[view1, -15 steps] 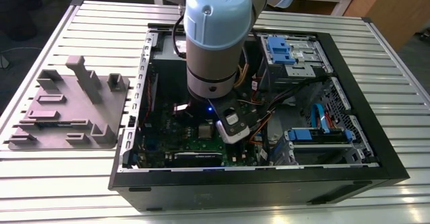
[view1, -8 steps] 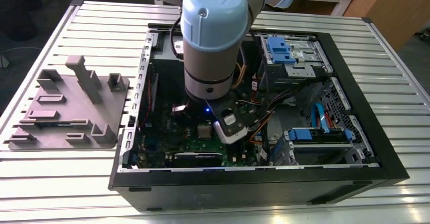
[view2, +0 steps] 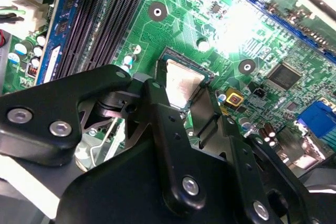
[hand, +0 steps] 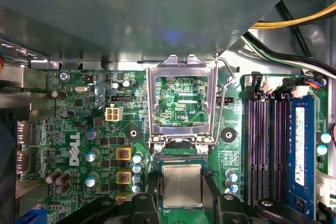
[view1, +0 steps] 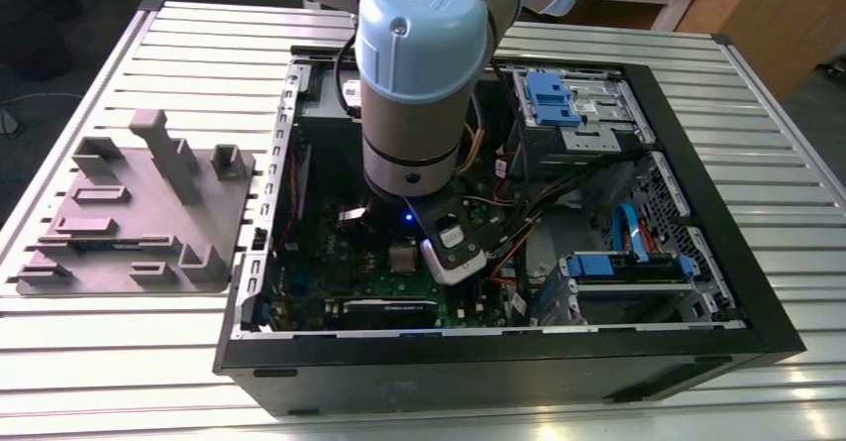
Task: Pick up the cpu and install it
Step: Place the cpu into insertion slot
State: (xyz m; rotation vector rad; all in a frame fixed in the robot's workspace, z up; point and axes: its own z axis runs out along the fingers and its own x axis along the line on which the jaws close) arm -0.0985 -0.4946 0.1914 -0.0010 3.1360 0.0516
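The cpu (hand: 181, 185) is a small square chip with a pale silver top. It lies level in the black socket of the green motherboard (hand: 89, 129), just below the raised silvery socket frame (hand: 181, 66). My gripper (hand: 181, 190) straddles it, with a black finger (hand: 153, 195) against each side, shut on it. In the second wrist view the cpu (view2: 182, 83) shows between the same black fingers (view2: 157, 103) of my gripper (view2: 181, 98). The exterior view has a pale square, the cpu (view1: 402, 258), low inside the case under the arm.
The open computer case (view1: 740, 292) walls in the arm (view1: 416, 84). Black memory slots (hand: 268, 145) and a blue memory stick (hand: 300, 145) run beside the socket. Yellow and black cables (hand: 294, 22) hang close by. A grey tray (view1: 133, 213) lies outside, at the exterior view's left.
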